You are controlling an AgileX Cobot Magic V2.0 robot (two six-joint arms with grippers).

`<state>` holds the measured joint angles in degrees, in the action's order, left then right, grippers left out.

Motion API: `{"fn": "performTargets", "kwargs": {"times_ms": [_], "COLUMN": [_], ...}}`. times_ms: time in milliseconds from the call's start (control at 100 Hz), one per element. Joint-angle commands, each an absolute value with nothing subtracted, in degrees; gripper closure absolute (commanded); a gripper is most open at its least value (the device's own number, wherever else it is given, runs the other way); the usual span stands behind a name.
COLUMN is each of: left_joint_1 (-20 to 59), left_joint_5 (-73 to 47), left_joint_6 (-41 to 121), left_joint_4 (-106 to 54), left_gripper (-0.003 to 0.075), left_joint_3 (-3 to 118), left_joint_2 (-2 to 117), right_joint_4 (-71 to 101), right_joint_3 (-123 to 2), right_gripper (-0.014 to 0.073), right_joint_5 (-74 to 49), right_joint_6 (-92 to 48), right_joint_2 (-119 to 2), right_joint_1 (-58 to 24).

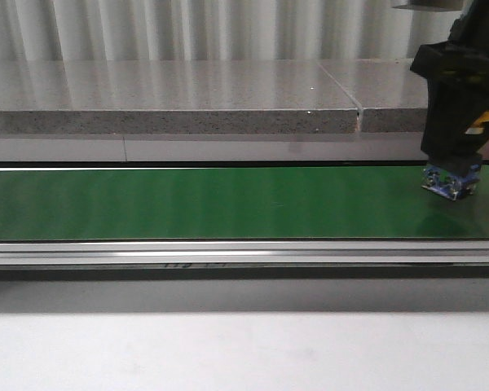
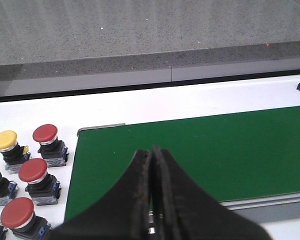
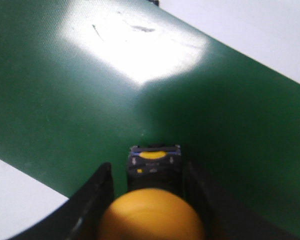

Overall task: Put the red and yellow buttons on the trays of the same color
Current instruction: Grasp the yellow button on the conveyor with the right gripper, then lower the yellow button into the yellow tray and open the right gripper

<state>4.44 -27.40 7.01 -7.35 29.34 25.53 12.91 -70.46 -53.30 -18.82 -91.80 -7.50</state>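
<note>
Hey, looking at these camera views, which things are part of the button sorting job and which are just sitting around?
Part of the job:
- yellow button between the right gripper fingers
- red buttons
- yellow buttons beside them
- left gripper, shut, empty

Just there:
- green belt
- grey ledge behind it

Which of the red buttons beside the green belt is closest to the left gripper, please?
The red button cut off by the picture's edge, nearest the shut left gripper; the other two red ones sit farther away.
</note>
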Motion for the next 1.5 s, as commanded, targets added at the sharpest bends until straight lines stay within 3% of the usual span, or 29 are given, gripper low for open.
{"fn": "performTargets", "kwargs": {"times_ms": [0, 260, 570, 1190, 1310, 1490], "left_joint_1": [4.77, 4.77, 4.77, 4.77, 4.77, 4.77], "left_joint_5": [-22.7, -22.7, -22.7, -22.7, -22.7, -22.7], "left_joint_6": [6.94, 6.94, 6.94, 6.94, 6.94, 6.94], "left_joint_4": [-7.71, -7.71, -7.71, -7.71, -7.71, -7.71], "left_gripper": [0.074, 0.074, 0.074, 0.074, 0.074, 0.074], "left_joint_3": [30.89, 30.89, 30.89, 30.89, 30.89, 30.89], "left_joint_2": [25.85, 25.85, 25.85, 25.85, 25.85, 25.85], "right_joint_4": [12.59, 9.69, 9.69, 9.69, 9.69, 9.69], "right_joint_3": [-72.52, -72.4, -72.09, -64.18, -64.18, -64.23], "right_gripper": [0.0507, 0.0507, 0.0507, 0.0495, 0.0405, 0.0081], "right_joint_5": [-53.87, -57.01, -54.49, -41.08, -41.14, -41.36], "right_joint_6": [-17.55, -14.93, -9.63, -7.73, -7.73, -7.73], "right_joint_2": [-87.45, -82.16, -84.6, -96.76, -97.07, -97.02], "right_joint_1": [-5.23, 10.1, 30.78, 33.94, 33.94, 33.94]}}
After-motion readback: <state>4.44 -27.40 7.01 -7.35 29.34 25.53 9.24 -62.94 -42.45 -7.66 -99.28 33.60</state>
